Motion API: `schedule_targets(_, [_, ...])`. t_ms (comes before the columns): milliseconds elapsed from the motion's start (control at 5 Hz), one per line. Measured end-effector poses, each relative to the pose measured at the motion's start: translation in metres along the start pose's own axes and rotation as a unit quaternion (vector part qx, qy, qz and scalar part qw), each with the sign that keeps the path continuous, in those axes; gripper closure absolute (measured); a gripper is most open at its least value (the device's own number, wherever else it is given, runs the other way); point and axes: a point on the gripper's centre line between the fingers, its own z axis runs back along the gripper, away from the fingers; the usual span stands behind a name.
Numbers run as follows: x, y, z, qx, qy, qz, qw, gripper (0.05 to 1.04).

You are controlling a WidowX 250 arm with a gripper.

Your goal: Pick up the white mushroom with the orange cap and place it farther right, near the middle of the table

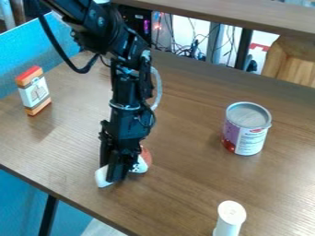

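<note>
An orange-and-white box [34,92] with a red top stands near the worktop's [184,198] left edge, by a blue panel [58,48]. A grey-topped can [248,130] stands farther right; a white-capped bottle [230,217] stands nearer the front edge.

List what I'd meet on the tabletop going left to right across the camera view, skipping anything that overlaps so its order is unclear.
Small orange-and-white box with a red top → black end effector → round can with a purple-and-white label.
</note>
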Motion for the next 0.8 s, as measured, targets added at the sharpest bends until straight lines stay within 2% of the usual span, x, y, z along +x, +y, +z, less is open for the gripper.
schedule_targets(200, [-0.009, -0.001, 0.000, -0.020, 0.009, 0.012, 0.9997, 0.396])
schedule_targets(400, [-0.026, 0.001, 0.035, -0.027, -0.044, 0.022, 0.9984, 0.123])
schedule_targets(600, [-0.041, 0.004, 0.060, -0.042, -0.084, 0.026, 0.9953, 0.073])
schedule_targets(800, [-0.055, 0.026, 0.086, -0.023, -0.127, 0.060, 0.9898, 0.078])
